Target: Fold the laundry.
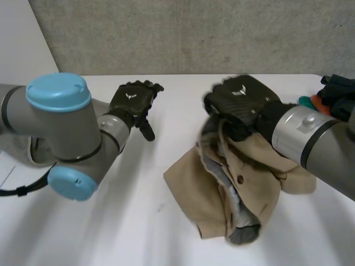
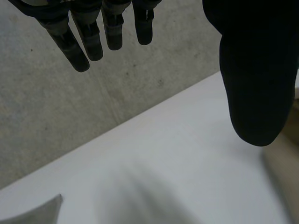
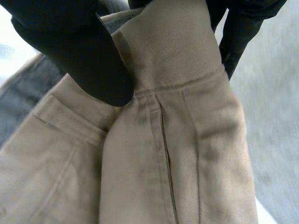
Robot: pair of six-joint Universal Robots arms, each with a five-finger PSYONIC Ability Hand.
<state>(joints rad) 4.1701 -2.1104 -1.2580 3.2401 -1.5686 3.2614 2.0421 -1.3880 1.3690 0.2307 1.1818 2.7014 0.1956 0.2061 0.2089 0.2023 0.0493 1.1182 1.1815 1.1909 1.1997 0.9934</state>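
Surface materials and finishes
Garment (image 3: pixel 177 140): tan twill cloth, matt, with grey fleecy lining (image 1: pixel 244 233); table (image 1: pixel 138 221): white, smooth, matt; wall (image 1: pixel 194 33): grey concrete, rough, pitted; arm caps (image 1: pixel 58 91): light-blue plastic, slight sheen; right hand (image 1: pixel 238 97): black, matt
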